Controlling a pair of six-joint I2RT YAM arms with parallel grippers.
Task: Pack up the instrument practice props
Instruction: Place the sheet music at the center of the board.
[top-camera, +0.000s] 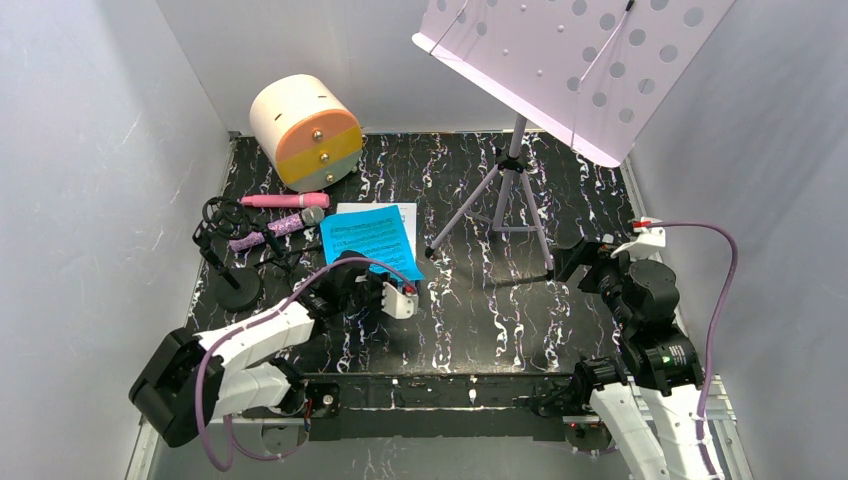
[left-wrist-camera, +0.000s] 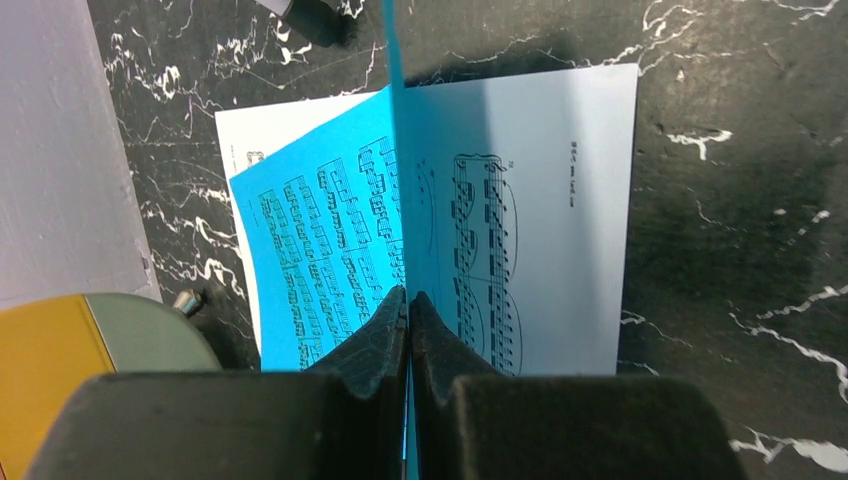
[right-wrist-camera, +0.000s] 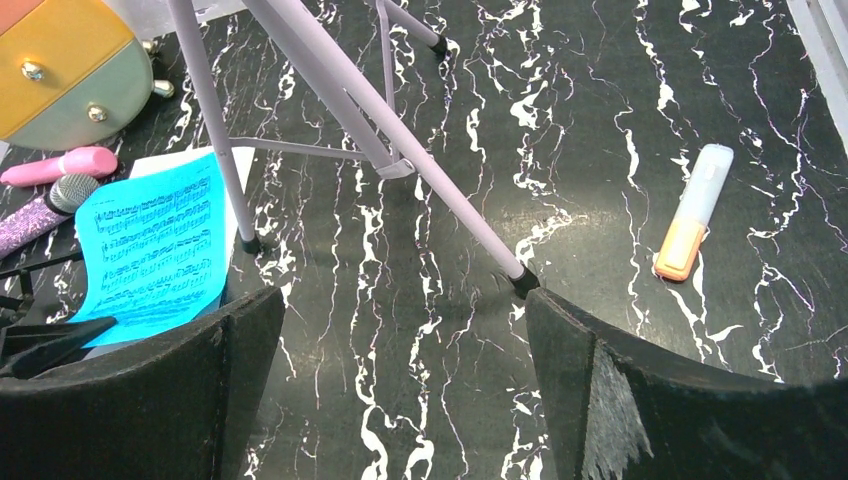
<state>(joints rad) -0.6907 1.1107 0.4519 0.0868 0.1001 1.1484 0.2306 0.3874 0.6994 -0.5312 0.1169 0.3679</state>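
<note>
My left gripper (left-wrist-camera: 409, 297) is shut on the near edge of the blue sheet-music page (left-wrist-camera: 320, 220), which curls up off the white page (left-wrist-camera: 560, 200) lying under it. From above, the left gripper (top-camera: 400, 293) sits just in front of the blue page (top-camera: 368, 238). The pink microphone (top-camera: 285, 200), the purple microphone (top-camera: 280, 228) and the black mic tripods (top-camera: 225, 250) lie at the left. The lilac music rack (top-camera: 580, 60) stands on its tripod legs (top-camera: 510, 195). My right gripper (right-wrist-camera: 405, 300) is open over bare table, near one leg's foot (right-wrist-camera: 522, 283).
The cream cylinder box (top-camera: 305, 130) with its orange and grey face lies at the back left. An orange and pale blue highlighter (right-wrist-camera: 693, 210) rests on the marble table right of the rack's legs. White walls close in on both sides and the back.
</note>
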